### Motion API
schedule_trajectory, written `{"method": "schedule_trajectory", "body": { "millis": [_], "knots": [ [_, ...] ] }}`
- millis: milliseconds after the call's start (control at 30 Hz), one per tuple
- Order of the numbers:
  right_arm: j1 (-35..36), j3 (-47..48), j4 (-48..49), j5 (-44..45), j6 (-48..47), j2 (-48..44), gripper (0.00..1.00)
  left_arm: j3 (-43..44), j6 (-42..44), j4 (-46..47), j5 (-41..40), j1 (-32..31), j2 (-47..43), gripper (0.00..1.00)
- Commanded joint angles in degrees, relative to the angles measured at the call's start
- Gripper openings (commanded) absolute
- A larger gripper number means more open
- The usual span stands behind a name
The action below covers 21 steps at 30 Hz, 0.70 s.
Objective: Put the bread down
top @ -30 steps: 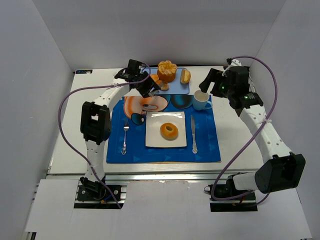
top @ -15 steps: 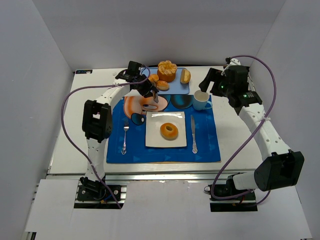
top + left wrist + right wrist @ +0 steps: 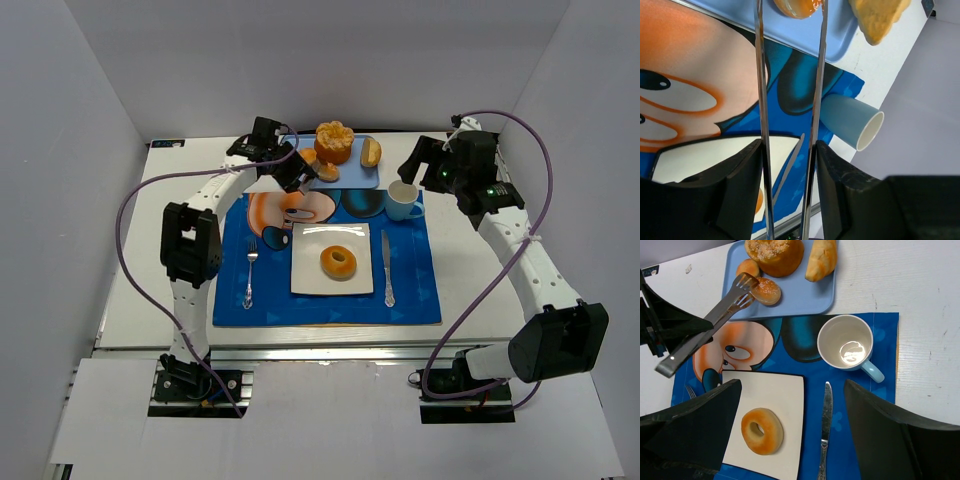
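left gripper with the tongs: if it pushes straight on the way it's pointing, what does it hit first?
Most likely the small sugared bun on the blue tray: the tongs held by the left gripper line up on it. Whether the tips touch it is unclear.

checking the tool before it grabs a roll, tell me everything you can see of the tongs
The tongs are shiny metal: two long thin arms ending in broader scalloped tips. The left pincer clamps them towards the handle end, squeezing the arms nearly parallel with a narrow gap. They slant above the cartoon placemat towards the blue tray, tips at the left side of a small round bun. Whether the tips press the bun cannot be told.
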Motion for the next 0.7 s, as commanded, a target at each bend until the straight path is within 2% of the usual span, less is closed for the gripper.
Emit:
{"method": "schedule_trajectory", "body": {
  "millis": [0,333,667],
  "knots": [
    [0.0,0.9,2.9,-0.3,-0.3,-2.1,0.89,1.0,0.4,-0.6,0.2,0.3,-7.4,0.55],
    [0.0,0.4,3.1,-0.6,0.1,-2.8,0.89,-2.0,-0.3,1.9,1.6,0.3,-8.5,0.58],
    [-0.1,0.3,2.9,-0.2,0.0,-2.9,0.89,-0.9,-0.2,-1.6,0.8,0.3,-8.3,0.58]
  ]
}}
